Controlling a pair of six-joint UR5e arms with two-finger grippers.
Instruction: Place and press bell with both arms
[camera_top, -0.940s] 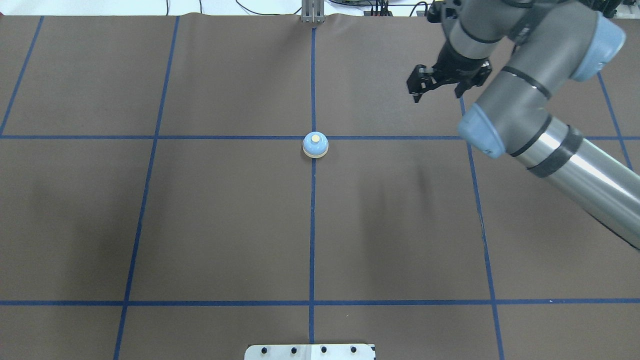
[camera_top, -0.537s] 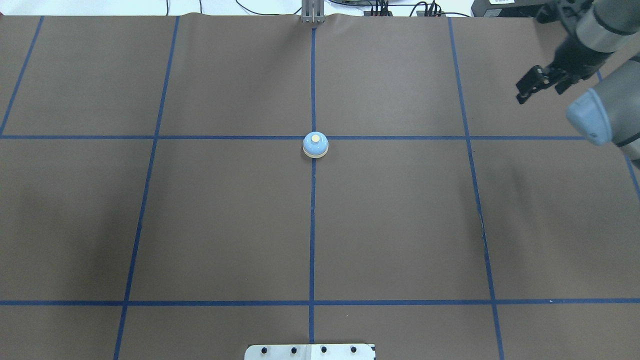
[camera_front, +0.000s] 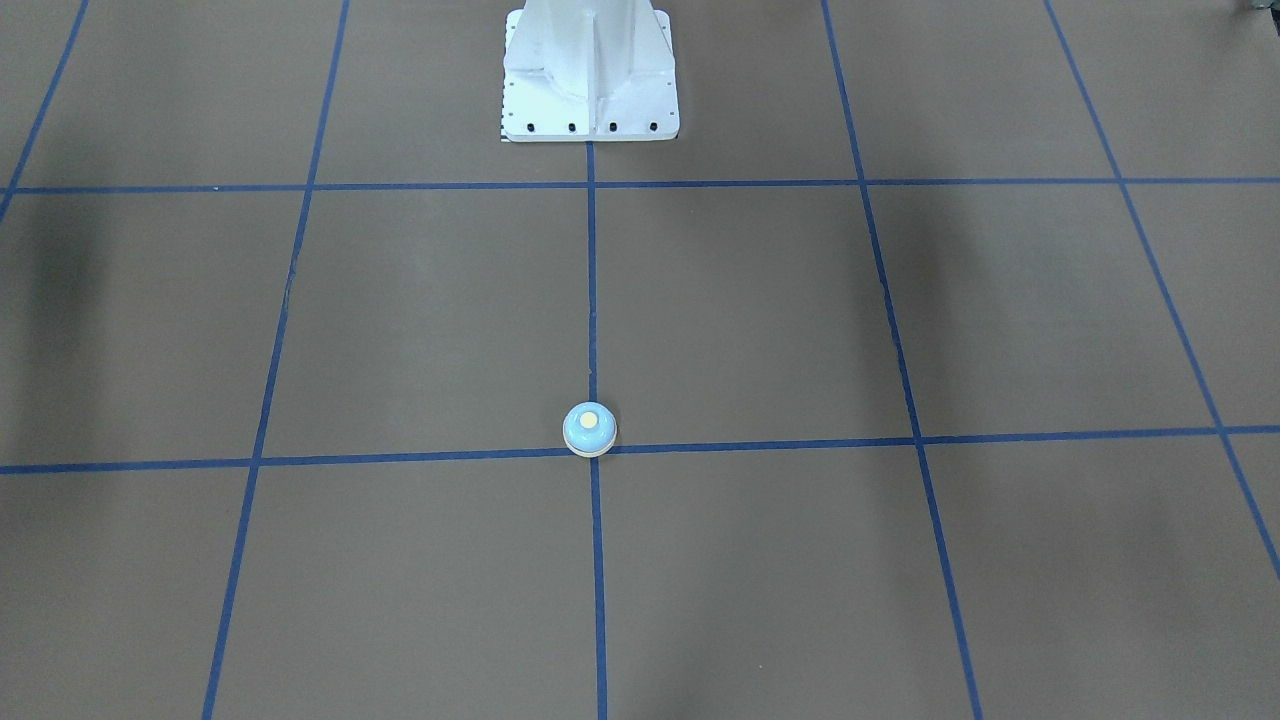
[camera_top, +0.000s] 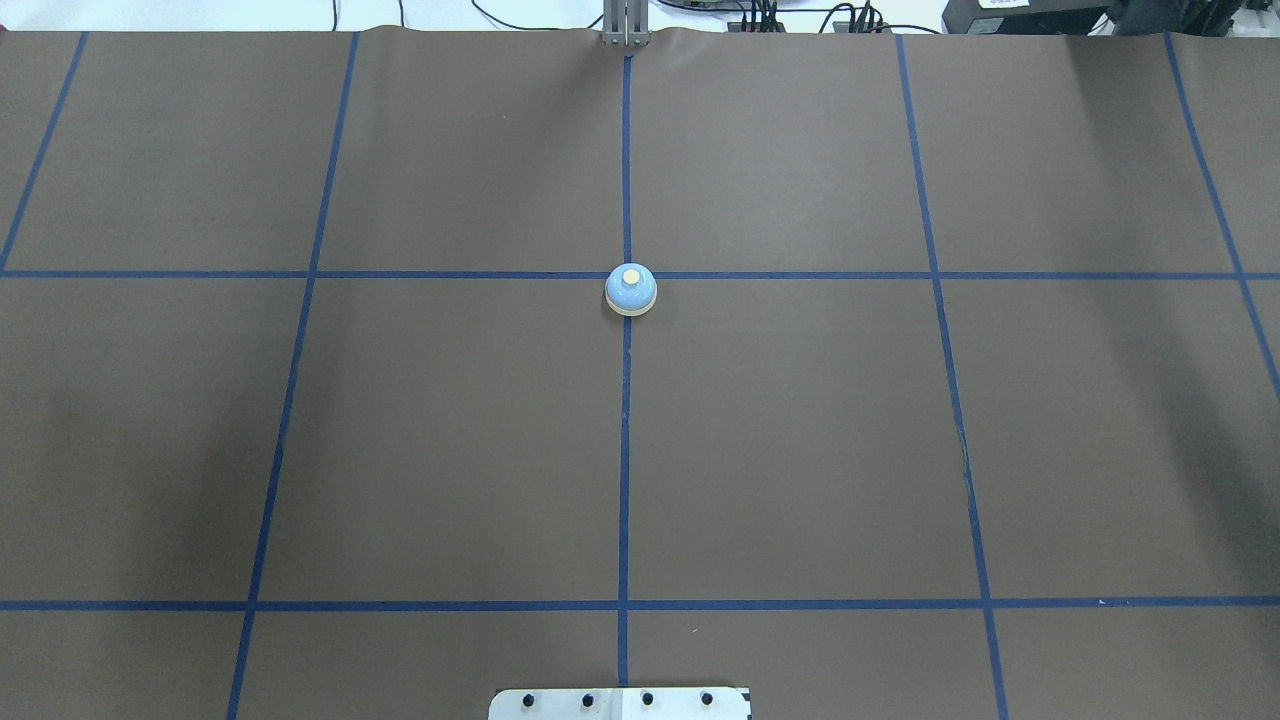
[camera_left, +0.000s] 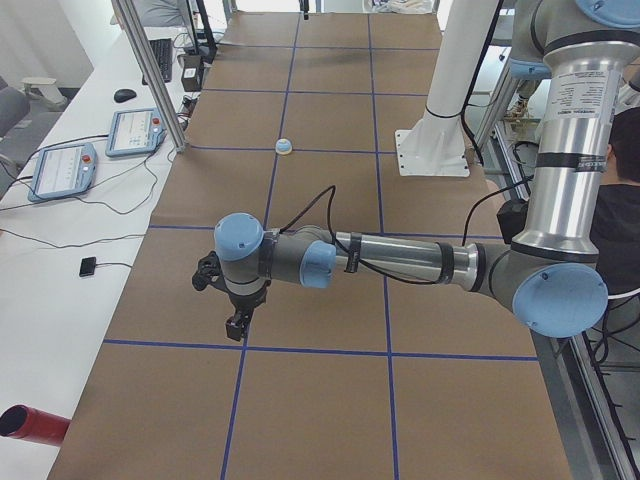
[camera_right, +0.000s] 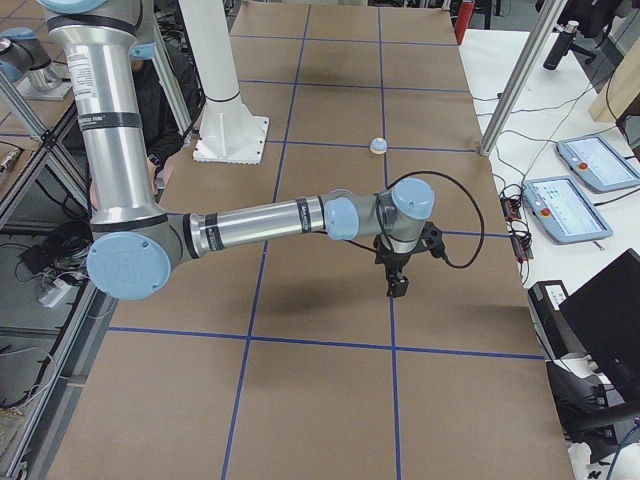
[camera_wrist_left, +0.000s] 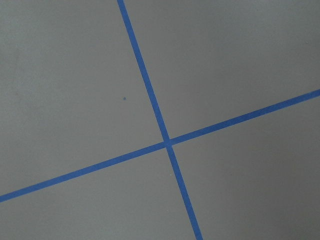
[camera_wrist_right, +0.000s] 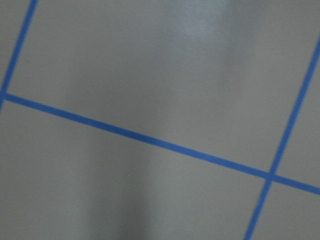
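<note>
Gone from the overhead view is the grey-and-silver right arm (camera_right: 250, 220), while the small light-blue dome bell (camera_top: 631, 291) with a cream button (camera_top: 631, 276) has stayed on a crossing of blue tape lines (camera_top: 800, 275), in the middle of the brown table (camera_top: 450, 430). The black right claw (camera_right: 398, 286) and black left claw (camera_left: 236, 323) hang far from it, not holding the bell; both are wide open. Placing looks done; next, a claw must come over the button and push straight down.

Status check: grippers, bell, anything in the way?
Left gripper and right gripper far from bell, jaws open. Bell upright on centre tape line. Nothing seen in the way.
</note>
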